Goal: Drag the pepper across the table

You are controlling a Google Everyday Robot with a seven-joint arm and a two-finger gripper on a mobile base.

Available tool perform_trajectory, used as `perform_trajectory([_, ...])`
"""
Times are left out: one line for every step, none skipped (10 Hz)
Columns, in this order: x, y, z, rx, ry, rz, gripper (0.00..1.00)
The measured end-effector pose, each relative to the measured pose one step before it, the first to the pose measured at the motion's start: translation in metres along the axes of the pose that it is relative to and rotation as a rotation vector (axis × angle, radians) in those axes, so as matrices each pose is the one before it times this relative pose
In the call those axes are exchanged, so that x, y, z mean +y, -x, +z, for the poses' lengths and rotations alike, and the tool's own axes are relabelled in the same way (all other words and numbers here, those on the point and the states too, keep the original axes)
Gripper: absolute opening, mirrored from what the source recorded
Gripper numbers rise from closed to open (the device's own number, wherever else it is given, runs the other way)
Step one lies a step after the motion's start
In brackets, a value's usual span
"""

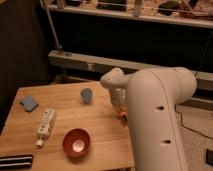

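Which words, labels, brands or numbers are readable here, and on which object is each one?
None can be read.
White tube: dark marks on it, too blurred to read.
Gripper: no lettering visible; it is at the pepper near the table edge.

Warm dim light, dark background, soft blur throughout.

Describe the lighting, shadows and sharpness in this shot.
Camera view: dim, warm light; the background above the table is nearly black; the whole frame is soft. The bowl shows a bright glare spot inside. The big white arm blocks the gripper, shut over the pepper at the table's right edge.
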Motion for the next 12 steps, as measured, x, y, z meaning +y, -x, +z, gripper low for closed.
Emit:
perform_trajectory([-0.00606, -0.00329, 0.00272, -0.00357, 0.01029, 0.01003, 0.23])
perform_trajectory([-0.00552, -0.00333, 0.00324, -0.0016, 0.00655, 0.00918, 0.23])
perform_trajectory([-0.0064, -0.00423, 0.00406, 0.00028, 0.00623, 0.01069, 0.23])
perform_trajectory([-0.00861, -0.00573, 0.00522, 0.00228, 0.00577, 0.01379, 0.23])
perform_trajectory([-0.01006, -0.00634, 0.00581, 0.00341, 0.00607, 0.01685, 0.23])
perform_trajectory([-0.00864, -0.00494, 0.00425, 0.0021, 0.00456, 0.01429, 0.23])
perform_trajectory([-0.00893, -0.00456, 0.00317, 0.00075, 0.00675, 0.01658, 0.23])
perform_trajectory([-0.00911, -0.00343, 0.00213, -0.00151, 0.0039, 0.01435, 0.23])
perform_trajectory([-0.01049, -0.00407, 0.00239, 0.00021, 0.00151, 0.01502, 0.23])
perform_trajectory([-0.00995, -0.00439, 0.00283, 0.00263, 0.00065, 0.01368, 0.23])
perform_trajectory([-0.01239, -0.00563, 0.00321, 0.00372, -0.00009, 0.01694, 0.23])
perform_trajectory([-0.0063, -0.00327, 0.0018, 0.00363, -0.00135, 0.0086, 0.23])
